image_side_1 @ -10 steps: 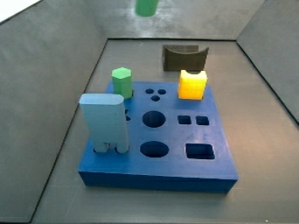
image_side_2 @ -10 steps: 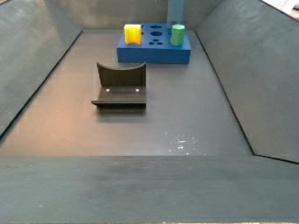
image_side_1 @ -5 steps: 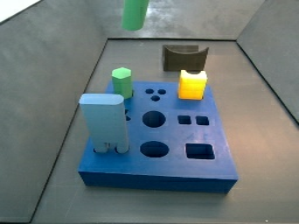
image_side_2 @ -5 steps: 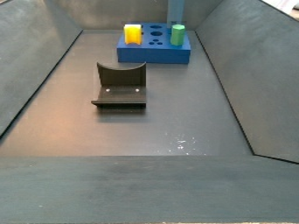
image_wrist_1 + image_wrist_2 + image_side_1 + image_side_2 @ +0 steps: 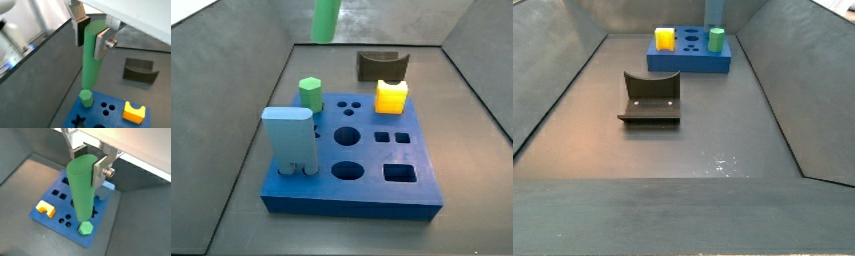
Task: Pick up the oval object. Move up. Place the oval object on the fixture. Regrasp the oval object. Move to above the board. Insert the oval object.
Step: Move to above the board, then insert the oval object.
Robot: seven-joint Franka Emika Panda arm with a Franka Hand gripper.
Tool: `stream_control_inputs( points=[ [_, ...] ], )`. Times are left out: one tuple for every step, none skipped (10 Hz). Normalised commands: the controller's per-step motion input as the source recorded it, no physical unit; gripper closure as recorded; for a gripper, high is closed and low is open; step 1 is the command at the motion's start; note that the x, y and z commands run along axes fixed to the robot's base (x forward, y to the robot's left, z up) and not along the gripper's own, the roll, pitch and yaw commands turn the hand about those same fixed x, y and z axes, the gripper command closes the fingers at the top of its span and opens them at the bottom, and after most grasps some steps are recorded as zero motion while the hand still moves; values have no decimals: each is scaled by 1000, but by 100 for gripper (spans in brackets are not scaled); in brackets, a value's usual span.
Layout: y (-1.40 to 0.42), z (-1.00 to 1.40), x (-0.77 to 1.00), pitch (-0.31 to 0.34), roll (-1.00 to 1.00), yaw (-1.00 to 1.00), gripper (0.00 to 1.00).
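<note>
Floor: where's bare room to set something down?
Free: the wide floor in front of the fixture, and strips either side of the board. Crowded: the board's top, with pegs. The gripper holds the oval object above the board.

The gripper [image 5: 91, 31] is clamping the oval object [image 5: 89, 65] above the board [image 5: 57, 203] — its fingers [image 5: 102, 170] are showing as flat brushed-silver metal plates with dark matt pads. The oval object is looking like smooth, matt light-green plastic, and in a side view [image 5: 326, 20] it is catching no glare. The board is showing a matt blue plastic-like top in both side views [image 5: 372, 160]. The fixture [image 5: 649, 98] is appearing dark brown and dull — its base plate is catching a faint sheen. The floor [image 5: 687, 150] is looking grey, smooth and slightly glossy, with small specular flecks near its front edge.
</note>
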Motion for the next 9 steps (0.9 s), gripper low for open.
stream_control_inputs(
  points=[
    [26,-2,-77,-392,-216,1000,100],
    [24,0,-75,-457,-192,1000,100],
    [21,-5,-68,-415,-137,811,100],
    [15,0,-64,-321,-86,550,100],
    [16,0,-47,-200,-47,286,100],
    [0,0,-74,0,0,0,100],
    [0,0,34,16,33,0,100],
    [0,0,17,0,-1,0,100],
    [-506,-314,0,-66,0,-731,100]
  ],
)
